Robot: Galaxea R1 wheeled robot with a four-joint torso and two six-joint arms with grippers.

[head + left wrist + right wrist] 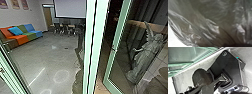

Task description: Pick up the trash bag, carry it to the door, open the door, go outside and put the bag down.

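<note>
- Looking, in the head view, over a wide gray floor (pixel 50 57) marked with 2 pale rings (pixel 61 76) and 1 bright streak (pixel 37 76).
- Facing a light-green upright post (pixel 99 37) near the middle, tilted slightly in the view, with a glass door (pixel 120 30) framed in the same green to its right.
- Catching more green framing (pixel 13 75) at the left edge.
- Seeing, across the room, a pale projection screen (pixel 71 8) above a row of dark chairs (pixel 65 28).
- Finding a long couch (pixel 21 37) along the left wall, in blocks of orange, green and blue.
- Making out a gray winged statue (pixel 147 55) in the glass area at the right; can't say if behind the glass or mirrored in it.
- Spotting the trash bag (pixel 201 77) in the right wrist view, dark, shiny and rounded, just beside the robot's wide dark plate, partly covered by the jointed bar; very close to the camera in the left wrist view, creased and glossy.
- Can't tell the state of the left gripper or the right gripper, clenched or released.
- Noting a bright blue cushion (pixel 15 30) on the couch.
</note>
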